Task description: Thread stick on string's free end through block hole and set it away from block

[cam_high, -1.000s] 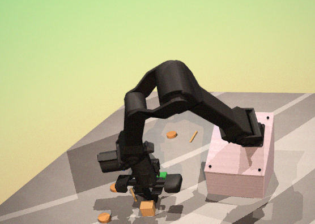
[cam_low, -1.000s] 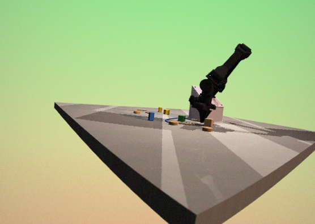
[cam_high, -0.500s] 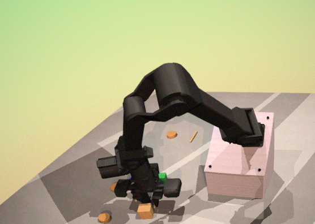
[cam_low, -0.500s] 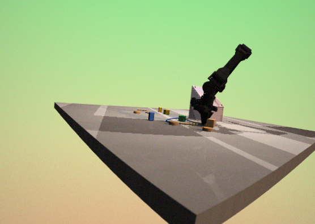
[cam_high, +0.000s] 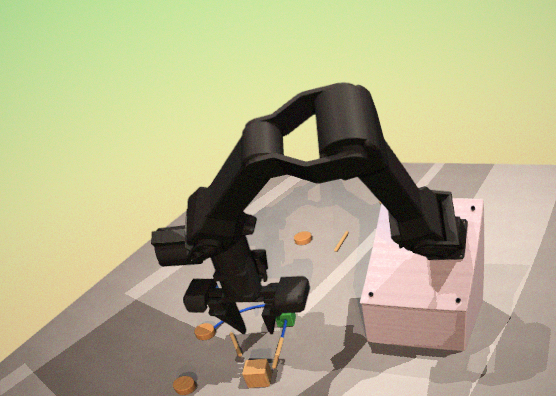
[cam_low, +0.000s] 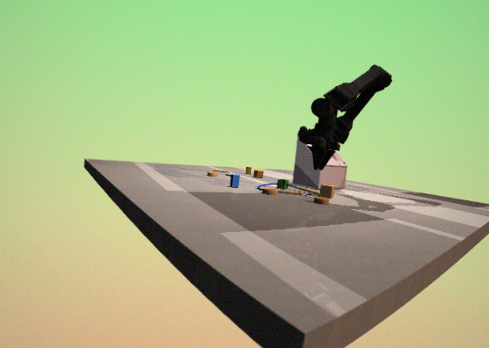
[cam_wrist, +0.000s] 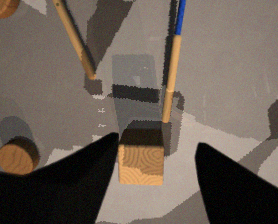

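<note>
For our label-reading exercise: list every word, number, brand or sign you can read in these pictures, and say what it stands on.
None: no view shows any readable text.
The wooden block shows only wood grain.
The pink base box bears only four dark dots, not characters.
The buttons, sticks and open tool carry no markings.
</note>
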You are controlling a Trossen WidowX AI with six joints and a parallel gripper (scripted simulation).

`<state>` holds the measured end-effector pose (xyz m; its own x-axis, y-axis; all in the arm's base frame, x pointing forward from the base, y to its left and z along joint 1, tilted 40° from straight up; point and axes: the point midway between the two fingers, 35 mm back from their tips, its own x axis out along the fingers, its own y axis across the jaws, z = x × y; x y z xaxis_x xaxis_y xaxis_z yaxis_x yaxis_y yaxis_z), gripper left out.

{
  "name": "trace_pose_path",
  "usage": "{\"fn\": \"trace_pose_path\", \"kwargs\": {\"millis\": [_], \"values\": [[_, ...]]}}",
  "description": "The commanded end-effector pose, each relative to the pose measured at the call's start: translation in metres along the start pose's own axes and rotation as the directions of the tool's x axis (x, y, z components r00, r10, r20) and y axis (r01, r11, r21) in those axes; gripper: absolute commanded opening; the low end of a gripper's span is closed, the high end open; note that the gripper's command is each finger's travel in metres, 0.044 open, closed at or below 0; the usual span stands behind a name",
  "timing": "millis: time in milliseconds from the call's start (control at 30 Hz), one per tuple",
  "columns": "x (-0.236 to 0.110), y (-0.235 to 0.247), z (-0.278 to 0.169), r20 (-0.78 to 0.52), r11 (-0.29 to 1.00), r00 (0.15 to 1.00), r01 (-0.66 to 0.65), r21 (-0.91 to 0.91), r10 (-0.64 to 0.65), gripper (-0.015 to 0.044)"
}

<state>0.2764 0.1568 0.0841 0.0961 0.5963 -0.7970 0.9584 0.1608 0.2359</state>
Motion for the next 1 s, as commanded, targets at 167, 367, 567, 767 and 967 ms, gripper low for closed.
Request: {"fn": "trace_pose_path", "kwargs": {"millis": [167, 367, 567, 767, 967], "values": [[-0.003, 0.001, 0.000, 0.001, 1.000, 1.000, -0.003, 0.000, 0.003, 0.0394], [-0.026, 0.000, 0.002, 0.001, 1.000, 1.000, 0.002, 0.000, -0.002, 0.0440], [-0.023, 0.002, 0.003, 0.006, 1.000, 1.000, -0.008, 0.005, 0.008, 0.0440], [-0.023, 0.002, 0.003, 0.006, 1.000, 1.000, -0.008, 0.005, 0.008, 0.0440], [-0.023, 0.002, 0.003, 0.006, 1.000, 1.000, -0.008, 0.005, 0.008, 0.0440]]}}
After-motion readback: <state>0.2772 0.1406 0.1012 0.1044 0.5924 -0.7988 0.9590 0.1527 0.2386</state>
